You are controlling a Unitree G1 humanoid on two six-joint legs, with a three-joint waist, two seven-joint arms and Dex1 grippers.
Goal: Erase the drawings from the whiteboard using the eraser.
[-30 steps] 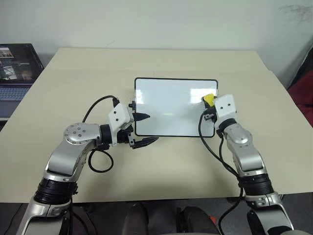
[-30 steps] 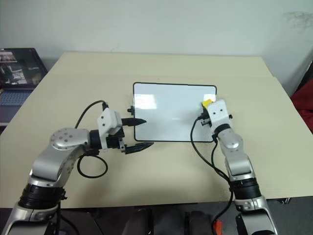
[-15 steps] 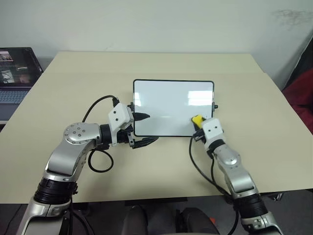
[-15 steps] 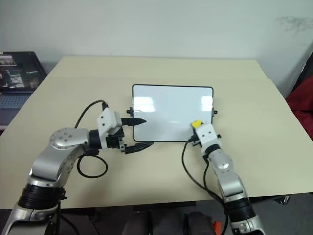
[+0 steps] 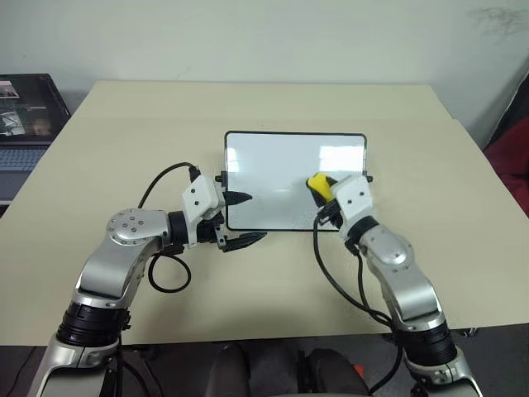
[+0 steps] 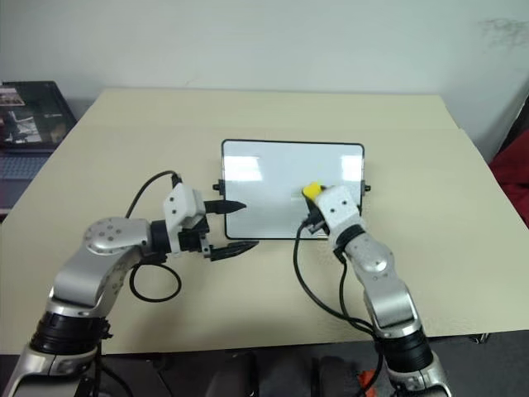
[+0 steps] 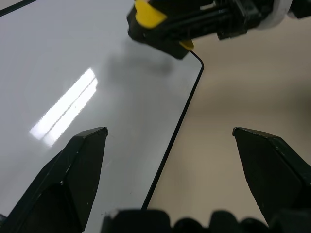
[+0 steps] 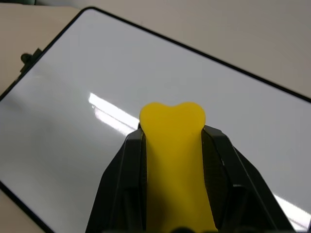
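The whiteboard (image 5: 273, 169) lies flat in the middle of the table, glossy white with a thin black frame. The drawings are out of view; its surface looks blank. My right gripper (image 5: 322, 193) is shut on the yellow eraser (image 5: 317, 186), which hovers over the board's near right part. In the right wrist view the eraser (image 8: 172, 145) sticks out between the black fingers, above the white surface. My left gripper (image 5: 257, 217) stands open at the board's near left corner, one finger over the board and one off it, and the board's edge (image 7: 170, 145) runs between them.
A beige table (image 5: 124, 124) carries the board. An open laptop (image 5: 21, 112) sits off the table's far left. Something red (image 5: 512, 161) is past the table's right edge. Black cables loop from both wrists.
My right gripper carried the eraser from the board's right edge down to its near edge, then left and inward over the board. The left arm stayed still. The camera shifted slightly.
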